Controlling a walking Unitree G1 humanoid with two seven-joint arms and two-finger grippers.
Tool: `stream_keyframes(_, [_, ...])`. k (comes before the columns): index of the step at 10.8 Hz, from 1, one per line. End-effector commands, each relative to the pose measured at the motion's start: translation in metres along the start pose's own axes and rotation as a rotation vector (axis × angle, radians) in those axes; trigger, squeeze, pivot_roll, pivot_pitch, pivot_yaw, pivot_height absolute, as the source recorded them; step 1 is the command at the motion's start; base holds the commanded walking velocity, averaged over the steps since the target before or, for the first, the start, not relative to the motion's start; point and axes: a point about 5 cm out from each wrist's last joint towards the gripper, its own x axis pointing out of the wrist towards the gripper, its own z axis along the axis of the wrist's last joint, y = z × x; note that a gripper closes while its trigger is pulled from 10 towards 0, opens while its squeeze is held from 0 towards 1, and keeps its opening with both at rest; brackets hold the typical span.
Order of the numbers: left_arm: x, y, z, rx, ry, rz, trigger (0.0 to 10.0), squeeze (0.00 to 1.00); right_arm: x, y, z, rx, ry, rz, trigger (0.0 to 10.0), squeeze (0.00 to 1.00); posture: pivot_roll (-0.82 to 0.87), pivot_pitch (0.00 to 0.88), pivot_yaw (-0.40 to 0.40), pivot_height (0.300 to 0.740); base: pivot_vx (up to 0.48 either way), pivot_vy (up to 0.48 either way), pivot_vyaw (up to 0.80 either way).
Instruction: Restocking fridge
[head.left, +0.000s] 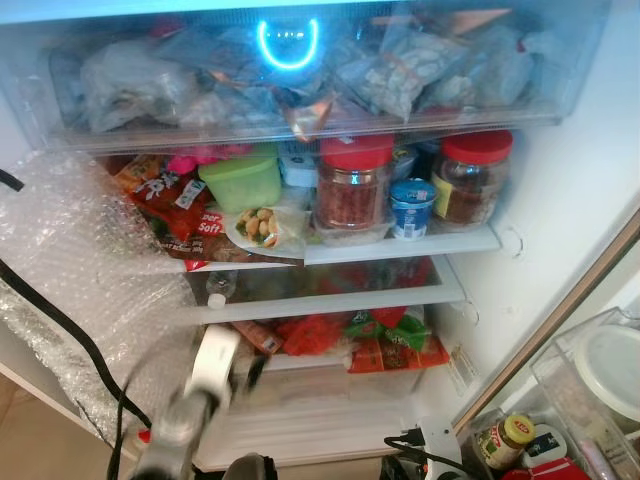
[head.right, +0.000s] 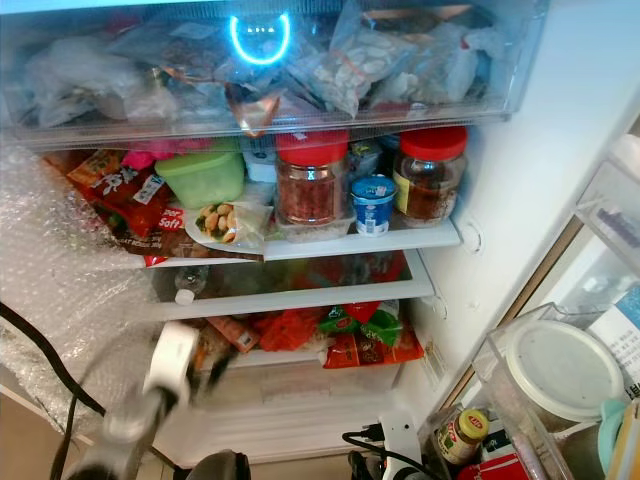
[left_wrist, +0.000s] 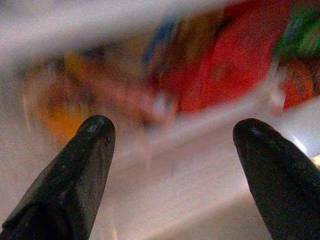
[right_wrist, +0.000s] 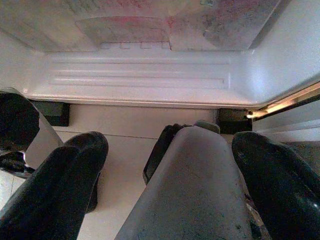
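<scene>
Nearest, the left gripper (left_wrist: 172, 170) reaches blurred toward the fridge's (head.left: 560, 180) lower shelf (head.left: 330, 300), its fingers (left_wrist: 80, 170) spread wide and holding nothing in its wrist view, which shows red packets (left_wrist: 235, 55) smeared ahead; the right gripper (right_wrist: 167, 185) hangs low by the fridge's base, fingers apart around part of the robot's grey body. Beyond, red and green packets (head.left: 385, 340) lie flat; higher stand two red-lidded jars (head.left: 353, 185), a blue-lidded tub (head.left: 411, 207), a green box (head.left: 243, 180), with bags in the top drawer (head.left: 300, 75).
</scene>
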Motion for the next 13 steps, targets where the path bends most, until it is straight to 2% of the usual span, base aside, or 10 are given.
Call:
stream_keyframes(1, [-0.004, 0.004, -0.012, -0.023, 0.073, 0.024, 10.0, 0.0, -0.003, -0.002, -0.018, 0.014, 0.068, -0.014, 10.0, 0.0, -0.01, 0.0, 0.025, 0.64, 0.0, 0.0, 0.0])
stream_keyframes(2, [-0.009, 0.004, -0.026, -0.032, 0.142, 0.045, 10.0, 0.0, -0.003, -0.002, -0.018, 0.011, 0.071, -0.014, 10.0, 0.0, -0.01, 0.0, 0.024, 0.64, 0.0, 0.0, 0.0])
stream_keyframes(3, [-0.019, 0.007, -0.045, -0.066, 0.246, 0.11, 10.0, 0.0, -0.003, -0.002, -0.018, 0.011, 0.072, -0.013, 10.0, 0.0, 0.0, 0.0, 0.024, 0.64, 0.0, 0.0, 0.0])
stream_keyframes(4, [-0.031, 0.006, -0.066, -0.18, 0.337, 0.183, 10.0, 0.0, -0.003, -0.001, -0.017, 0.0, 0.074, -0.01, 10.0, 0.0, -0.01, 0.0, 0.024, 0.64, 0.0, 0.0, 0.0])
stream_keyframes(5, [-0.041, 0.002, -0.082, -0.212, 0.421, 0.224, 10.0, 0.0, -0.003, -0.001, -0.017, 0.001, 0.074, -0.011, 10.0, 0.0, 0.0, 0.0, 0.02, 0.64, 0.0, 0.0, 0.0])
stream_keyframes(8, [-0.049, -0.001, -0.094, -0.227, 0.484, 0.252, 10.0, 0.0, -0.002, -0.001, -0.017, -0.001, 0.078, -0.014, 10.0, 0.0, 0.0, 0.0, 0.024, 0.64, 0.0, 0.0, 0.0])
stream_keyframes(10, [-0.067, 0.011, -0.107, -0.228, 0.541, 0.345, 10.0, 0.0, -0.002, 0.0, -0.017, 0.003, 0.079, -0.015, 10.0, 0.0, 0.0, 0.0, 0.027, 0.64, 0.0, 0.0, 0.0])
stream_keyframes(13, [-0.082, 0.015, -0.119, -0.239, 0.577, 0.372, 10.0, 0.0, -0.002, -0.001, -0.016, -0.014, 0.079, -0.019, 10.0, 0.0, 0.0, 0.0, 0.027, 0.64, 0.0, 0.081, 0.0])
